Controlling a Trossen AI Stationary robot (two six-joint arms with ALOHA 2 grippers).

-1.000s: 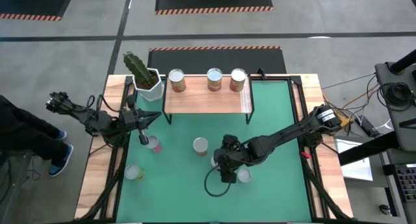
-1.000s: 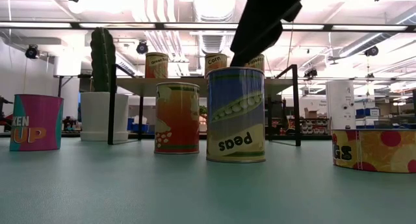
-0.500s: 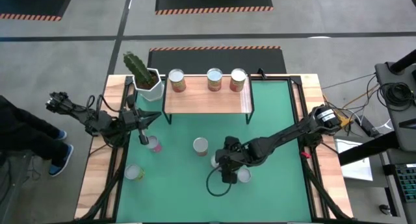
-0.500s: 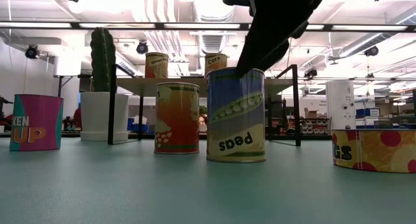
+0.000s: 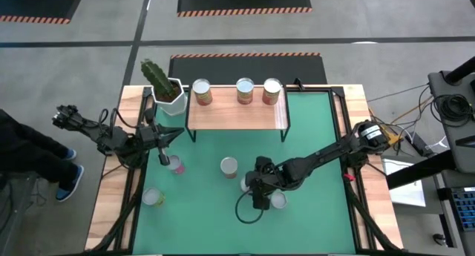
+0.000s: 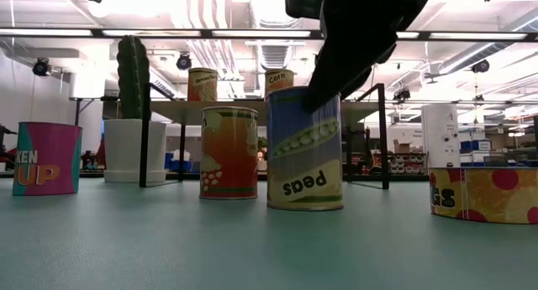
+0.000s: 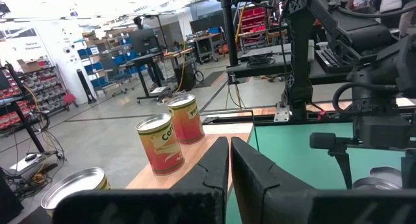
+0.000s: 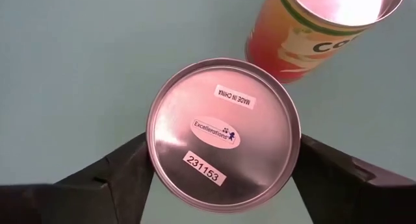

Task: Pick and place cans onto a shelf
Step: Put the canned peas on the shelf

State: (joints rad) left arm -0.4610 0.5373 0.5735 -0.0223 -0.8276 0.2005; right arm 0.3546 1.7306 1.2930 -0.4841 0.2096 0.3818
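We have the right gripper (image 5: 254, 189) low over the peas can (image 6: 304, 147), which stands upside down on the green worktop (image 5: 319, 219), a little toward five o'clock of its middle. In the right wrist view its fingers (image 8: 107, 175) stand either side of the can's silver end (image 8: 224, 130), just beside the rim. They are spread wide and, as far as we can tell, not yet pressing on it, so we judge the can straddled rather than held. We read the top-down approach as the sensible one here: the orange can (image 5: 228, 165) stands just beside the peas can, toward ten o'clock of it, and coming from above keeps the fingers away from that neighbour.

The left gripper (image 5: 172, 135) waits at about nine o'clock of the worktop, near the pink can (image 5: 176, 165), its fingers (image 7: 214, 169) shut on nothing and pointing toward the shelf (image 5: 237, 115).

The shelf stands at twelve o'clock, with three cans (image 5: 243, 89) in a row along its far edge. That leaves the near strip of board bare, and we judge there is room for more. Beside it, toward ten o'clock, is the cactus pot (image 5: 169, 93). Two more cans remain on the worktop: a pale can (image 5: 153, 197) between eight and nine o'clock and another can (image 5: 279, 201) just beside the right gripper.
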